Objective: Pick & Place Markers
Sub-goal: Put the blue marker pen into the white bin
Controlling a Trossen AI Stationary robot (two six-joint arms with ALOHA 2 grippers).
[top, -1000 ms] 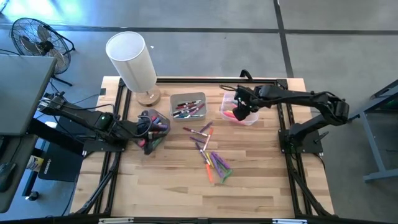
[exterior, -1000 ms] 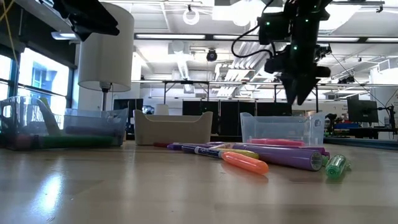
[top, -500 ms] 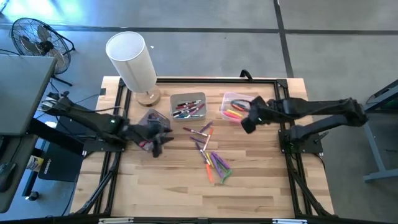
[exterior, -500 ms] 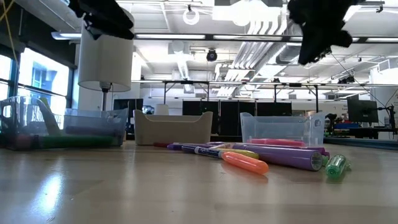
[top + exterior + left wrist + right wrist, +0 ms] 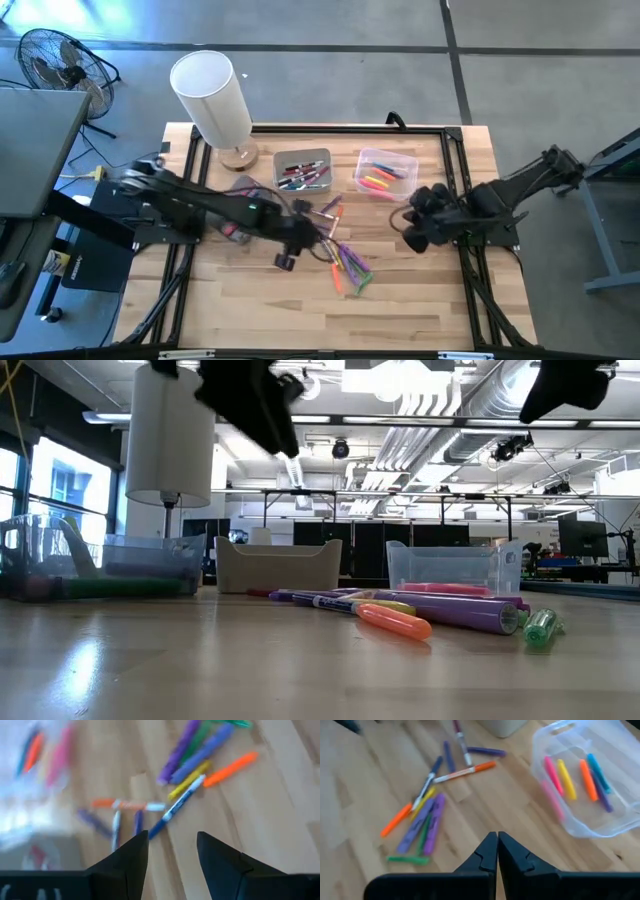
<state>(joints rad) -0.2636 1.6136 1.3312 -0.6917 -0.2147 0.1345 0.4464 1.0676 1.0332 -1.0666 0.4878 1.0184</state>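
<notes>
A: What is the work surface like, and what lies beyond it?

B: A pale wooden desk (image 5: 250, 300) in a dark frame, on a grey floor. A white lamp (image 5: 212, 95) stands at its far left corner, a floor fan (image 5: 55, 60) beyond that. From desk height you look into a big room with ceiling pipes and strip lights.

A: Where are the markers?

B: A loose heap of markers (image 5: 340, 250) lies mid-desk: purple, orange, green, yellow, blue. More sit in a grey bin (image 5: 302, 170) and in the clear bin (image 5: 385, 173) to its right, which holds pink, yellow, orange and blue ones. A third clear bin (image 5: 245, 195) on the left is half hidden under the left arm.

A: Anything hard to make out?

B: The left wrist view is blurred, so the far bins are only smears. In the low view both arms are dark shapes cut off by the top edge.

A: And the arms?

B: The left arm stretches across the desk, its left claw (image 5: 287, 260) above bare wood just beside the heap's left edge; its fingers (image 5: 127, 862) stand apart with nothing between them. The right arm is folded back toward its base, the right claw (image 5: 415, 238) above the desk's right side, well apart from the heap, fingertips pressed together and empty.
</notes>
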